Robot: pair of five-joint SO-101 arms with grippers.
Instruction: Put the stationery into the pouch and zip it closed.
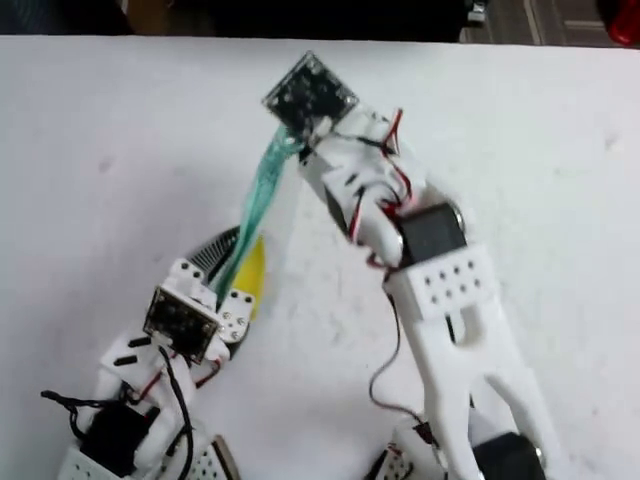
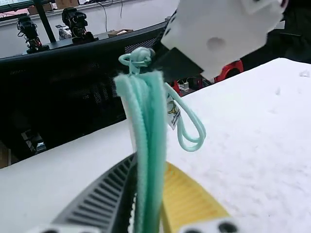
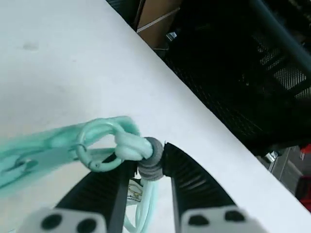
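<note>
Found the pouch stretched across mid-frame, clamped at its lower end by the left claw, pinched at the zip pull by the right claw, upper centre. Judged stationery inside, zipping nearly done; closure unconfirmed.

Seen from above, the far end of the pouch slips under the right arm's camera board, and its near end goes under the left gripper and the left arm's camera board. What the pouch holds is hidden, and whether it is zipped shut cannot be told. In the left wrist view the pouch's near end and the right gripper are cropped by the picture's edges. In the right wrist view the pouch is blurred and runs off the edge.
</note>
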